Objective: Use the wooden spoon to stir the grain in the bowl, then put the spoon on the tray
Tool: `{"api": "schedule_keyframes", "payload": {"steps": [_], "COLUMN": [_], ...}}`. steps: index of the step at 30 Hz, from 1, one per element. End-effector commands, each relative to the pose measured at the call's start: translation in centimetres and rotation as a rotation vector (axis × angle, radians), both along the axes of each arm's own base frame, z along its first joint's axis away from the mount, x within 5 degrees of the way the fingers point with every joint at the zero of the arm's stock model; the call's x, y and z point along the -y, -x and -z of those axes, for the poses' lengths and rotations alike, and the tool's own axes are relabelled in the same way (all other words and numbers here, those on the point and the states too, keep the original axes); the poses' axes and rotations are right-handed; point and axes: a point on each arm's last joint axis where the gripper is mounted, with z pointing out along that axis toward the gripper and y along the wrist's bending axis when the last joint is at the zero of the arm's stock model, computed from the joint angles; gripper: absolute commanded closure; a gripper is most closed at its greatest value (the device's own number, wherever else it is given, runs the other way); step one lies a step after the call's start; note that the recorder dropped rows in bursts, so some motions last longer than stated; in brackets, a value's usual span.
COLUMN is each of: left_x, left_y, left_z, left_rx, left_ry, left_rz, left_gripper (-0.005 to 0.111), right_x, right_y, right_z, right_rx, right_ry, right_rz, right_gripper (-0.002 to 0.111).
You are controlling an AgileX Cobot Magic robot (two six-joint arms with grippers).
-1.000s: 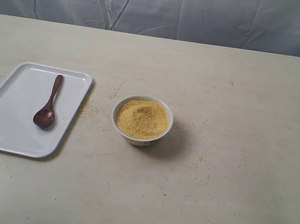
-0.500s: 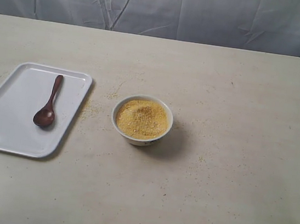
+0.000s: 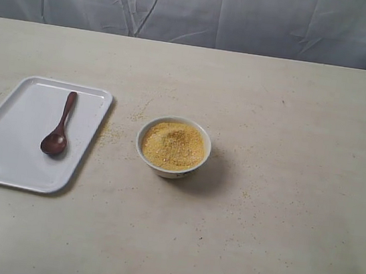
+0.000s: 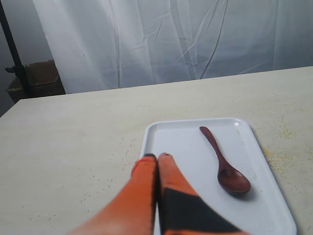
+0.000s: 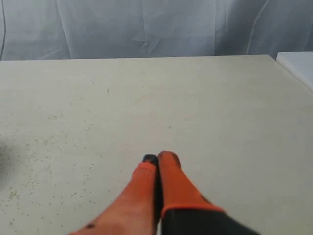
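Observation:
The dark wooden spoon [image 3: 59, 127] lies on the white tray [image 3: 5, 154] at the left, its oval end toward the front. The white bowl [image 3: 173, 146] stands mid-table, heaped with yellow grain [image 3: 174, 144]. Neither arm shows in the exterior view. In the left wrist view my left gripper [image 4: 157, 156] is shut and empty, its tips over the tray [image 4: 181, 147] edge, with the spoon [image 4: 225, 164] lying apart to one side. In the right wrist view my right gripper [image 5: 157, 157] is shut and empty above bare table; the bowl is out of that view.
Loose grains are scattered on the beige table [image 3: 292, 124] around the bowl and beside the tray. A white curtain [image 3: 200, 7] hangs behind the table. A white object's edge [image 5: 298, 66] shows at the table's side in the right wrist view.

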Motion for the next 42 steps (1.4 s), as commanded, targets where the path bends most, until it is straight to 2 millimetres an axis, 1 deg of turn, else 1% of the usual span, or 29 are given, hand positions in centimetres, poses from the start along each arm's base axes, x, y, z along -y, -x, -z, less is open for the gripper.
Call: {"api": "schedule_keyframes", "payload": {"steps": [1, 42], "left_x": [0.03, 0.03], "left_y": [0.02, 0.02], "left_z": [0.14, 0.14], "left_rx": [-0.001, -0.001], "left_ry": [-0.001, -0.001], "left_rz": [0.006, 0.006], "left_gripper": [0.107, 0.107], "right_x": [0.0, 0.0], "right_y": [-0.24, -0.27], "right_z": [1.36, 1.26], "right_rx": [0.004, 0.016], "right_ry": [-0.003, -0.004], "right_rz": [0.003, 0.003], "right_gripper": [0.108, 0.108]}}
